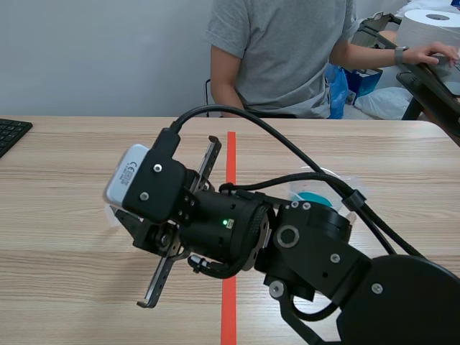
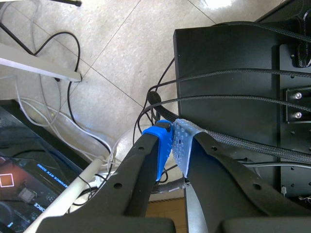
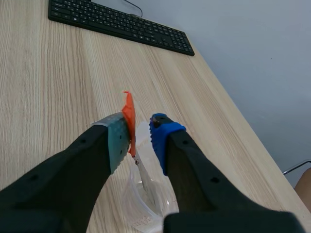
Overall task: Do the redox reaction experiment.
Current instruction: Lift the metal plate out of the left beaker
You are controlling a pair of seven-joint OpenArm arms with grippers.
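Two claws. The right claw (image 3: pixel 139 121) is low over the light wooden bench (image 1: pixel 72 144), well off to one side of the clear round dish of turquoise liquid (image 1: pixel 323 175), and the right arm crosses in front of that dish. A thin orange-red plastic piece (image 3: pixel 128 114) sits in this claw with a clear plastic container (image 3: pixel 146 194) just under it. Can't tell if the claw grips either.

The left claw (image 2: pixel 172 127) is closed on nothing, pads (image 2: pixel 163 145) pressed together. It is off the bench, away from the dish, over tiled floor (image 2: pixel 97 39) and black cables (image 2: pixel 218 99).

A black keyboard (image 3: pixel 121 26) lies far from the dish at the bench edge. A person in a grey T-shirt (image 1: pixel 287 50) sits beyond the dish.
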